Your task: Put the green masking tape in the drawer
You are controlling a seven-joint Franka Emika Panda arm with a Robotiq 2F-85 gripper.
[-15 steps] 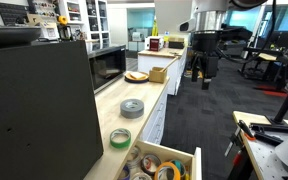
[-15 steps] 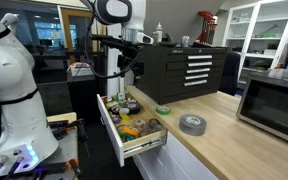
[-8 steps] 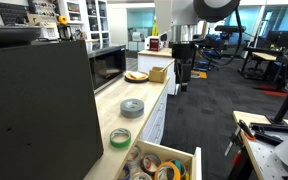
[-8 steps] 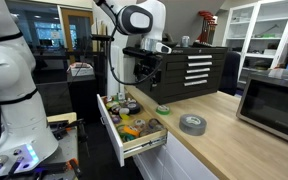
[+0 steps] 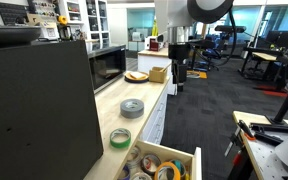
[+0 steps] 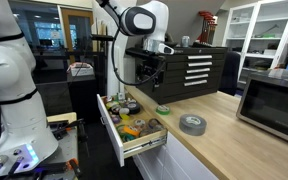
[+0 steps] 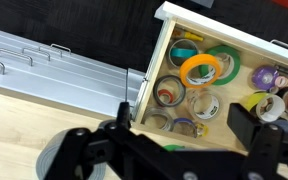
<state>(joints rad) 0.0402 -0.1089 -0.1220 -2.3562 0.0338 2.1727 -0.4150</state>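
The green masking tape lies flat on the wooden counter, just behind the open drawer, and shows in both exterior views. In the wrist view only a green sliver of it shows past the gripper body. The light wooden drawer is pulled out and holds several mixed-colour rolls; the wrist view looks down into it. My gripper hangs open and empty in the air above the counter edge and drawer, well above the tape. Its two dark fingers frame the wrist view.
A larger grey tape roll lies further along the counter. A microwave stands by the wall. A plate and a cardboard box sit at the far end. A black drawer cabinet stands behind.
The arm has shifted a little sideways and slightly down. In the last half second it barely moved. The gripper stayed open.
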